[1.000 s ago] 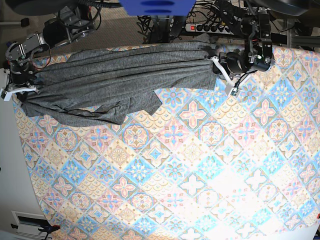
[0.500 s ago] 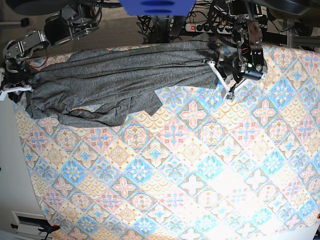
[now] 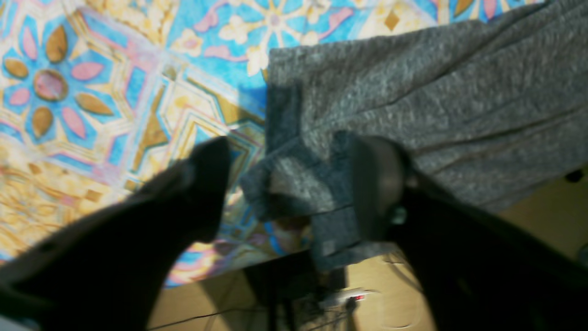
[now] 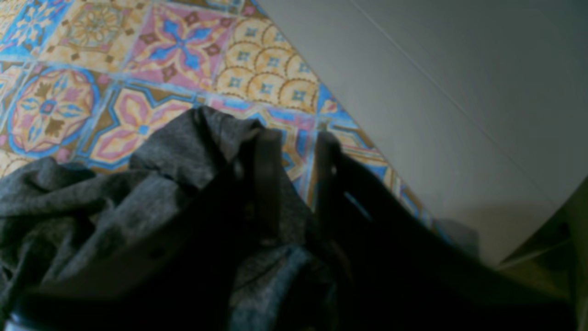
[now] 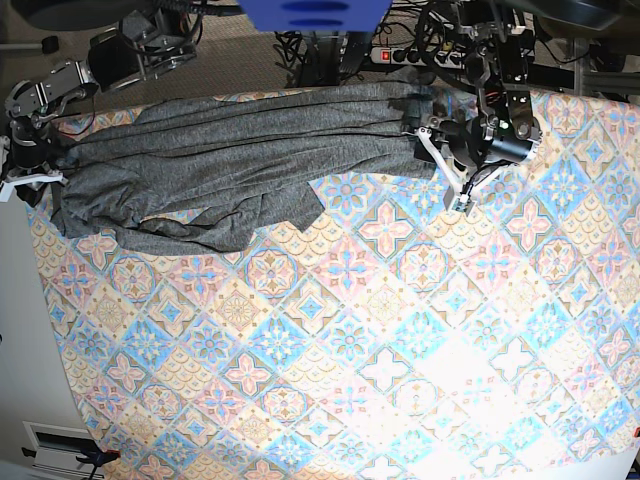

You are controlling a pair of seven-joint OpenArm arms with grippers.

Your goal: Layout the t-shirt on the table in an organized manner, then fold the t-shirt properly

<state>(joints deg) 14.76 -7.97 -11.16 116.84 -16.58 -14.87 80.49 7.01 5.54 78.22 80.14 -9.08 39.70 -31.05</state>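
Tiled table (image 5: 400, 330), t-shirt (image 5: 240, 160) along edge

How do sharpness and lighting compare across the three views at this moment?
Base view: sharp, with a bright washed-out glare patch on the table toward its near right. Left wrist view: fairly sharp on the cloth and tiles, saturated colours, dark end effector over the t-shirt edge. Right wrist view: soft and dim, its end effector nearly black against the fabric.

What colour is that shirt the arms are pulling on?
The t-shirt is plain heathered dark grey, without any print. The base view shows it best.
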